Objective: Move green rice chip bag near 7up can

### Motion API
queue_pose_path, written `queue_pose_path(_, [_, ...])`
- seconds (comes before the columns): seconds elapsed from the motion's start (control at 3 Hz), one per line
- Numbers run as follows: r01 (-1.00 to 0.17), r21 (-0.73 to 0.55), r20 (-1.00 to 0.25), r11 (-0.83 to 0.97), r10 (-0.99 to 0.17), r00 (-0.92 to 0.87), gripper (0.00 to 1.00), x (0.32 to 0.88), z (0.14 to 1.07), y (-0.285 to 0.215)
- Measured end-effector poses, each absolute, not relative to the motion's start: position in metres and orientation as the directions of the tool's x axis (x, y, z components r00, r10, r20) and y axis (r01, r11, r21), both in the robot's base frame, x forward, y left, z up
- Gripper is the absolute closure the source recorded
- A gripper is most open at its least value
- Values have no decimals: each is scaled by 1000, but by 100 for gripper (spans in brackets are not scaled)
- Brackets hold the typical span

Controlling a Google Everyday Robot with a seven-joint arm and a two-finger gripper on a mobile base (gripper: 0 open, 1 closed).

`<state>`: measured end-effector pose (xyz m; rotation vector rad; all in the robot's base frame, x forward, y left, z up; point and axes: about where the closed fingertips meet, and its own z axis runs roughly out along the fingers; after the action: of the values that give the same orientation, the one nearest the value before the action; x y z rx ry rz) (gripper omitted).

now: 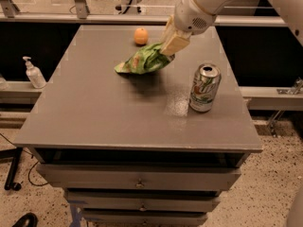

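My gripper (171, 45) far-centre, clenched on green rice chip bag (144, 60) edge | bag aloft | risk: thin pinch slips, bag clips 7up can (204, 88).

Pincer (174, 45) clamped on the green rice chip bag (142, 62) at the bag's 2 o'clock end. Bag hangs above the desk (94, 112), shadow underneath. 7up can (204, 88) upright at bag's 4 o'clock, apart. Orange (140, 36) at 12 o'clock. Pump bottle (34, 73) off-desk, 9 o'clock.
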<state>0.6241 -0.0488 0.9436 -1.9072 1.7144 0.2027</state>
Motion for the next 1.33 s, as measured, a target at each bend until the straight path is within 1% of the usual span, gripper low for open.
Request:
queue_pose_path(0.33, [-953, -302, -450, -23, -878, 163, 100, 625, 953, -88])
queue_pose_path(1.0, [-954, -300, -441, -13, -885, 150, 100, 629, 964, -151])
queue_pose_path(1.33, [-952, -304, -435, -23, -886, 160, 100, 637, 965, -166])
